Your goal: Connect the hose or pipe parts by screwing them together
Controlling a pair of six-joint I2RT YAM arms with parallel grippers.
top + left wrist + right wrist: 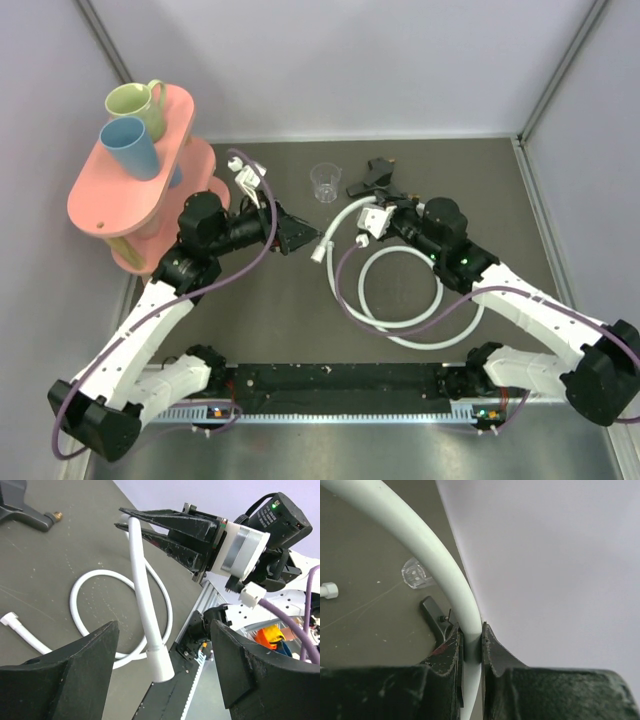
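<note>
The white hose (402, 331) lies in loops on the dark table, with one stretch lifted. My right gripper (383, 207) is shut on that lifted stretch, and the right wrist view shows both jaws pressed against the hose (465, 605). In the left wrist view the hose's white end connector (160, 662) hangs between my left gripper's (164, 630) wide-open fingers, touching neither. The right gripper (129, 521) clamps the hose higher up. The hose's other end (9, 618) rests on the table. The black T-shaped fitting (375, 180) with brass tips lies at the back, free of both grippers.
A clear plastic cup (325, 182) stands left of the fitting. A pink two-tier stand (120, 200) with a green mug (140, 105) and a blue cup (130, 145) fills the far left corner. Purple cables run along both arms. A black rail (340, 380) spans the near edge.
</note>
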